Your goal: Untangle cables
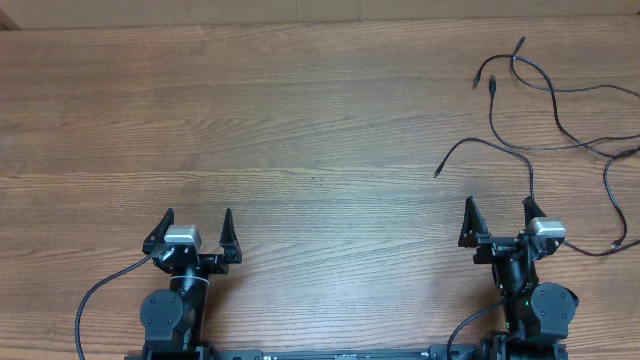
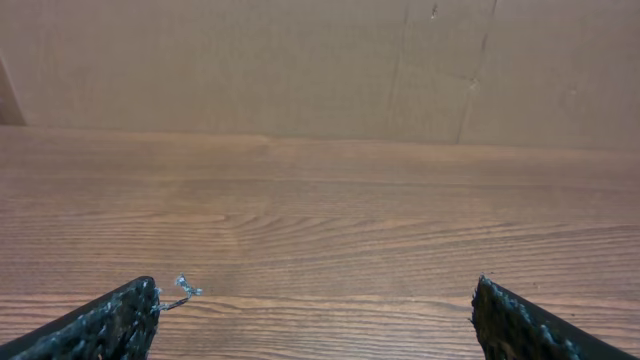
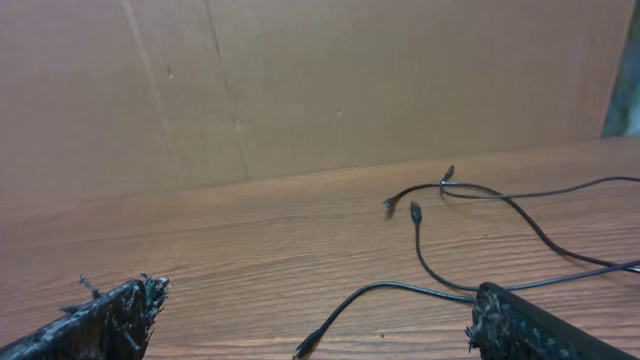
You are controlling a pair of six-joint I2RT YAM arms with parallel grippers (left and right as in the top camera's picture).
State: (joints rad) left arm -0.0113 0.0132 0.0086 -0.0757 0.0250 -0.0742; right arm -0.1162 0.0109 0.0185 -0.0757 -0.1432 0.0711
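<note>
The cables (image 1: 540,148) are thin and black, with little plug ends. They lie loose on the bench (image 1: 300,120), far over on the right side, and some strands cross each other. The right claw (image 1: 499,205) is wide open and holds nothing. One strand runs close by its outer finger. The left claw (image 1: 198,215) is wide open too, holds nothing, and sits well apart from the cables. A brown cardboard wall (image 2: 300,60) stands behind the bench.
</note>
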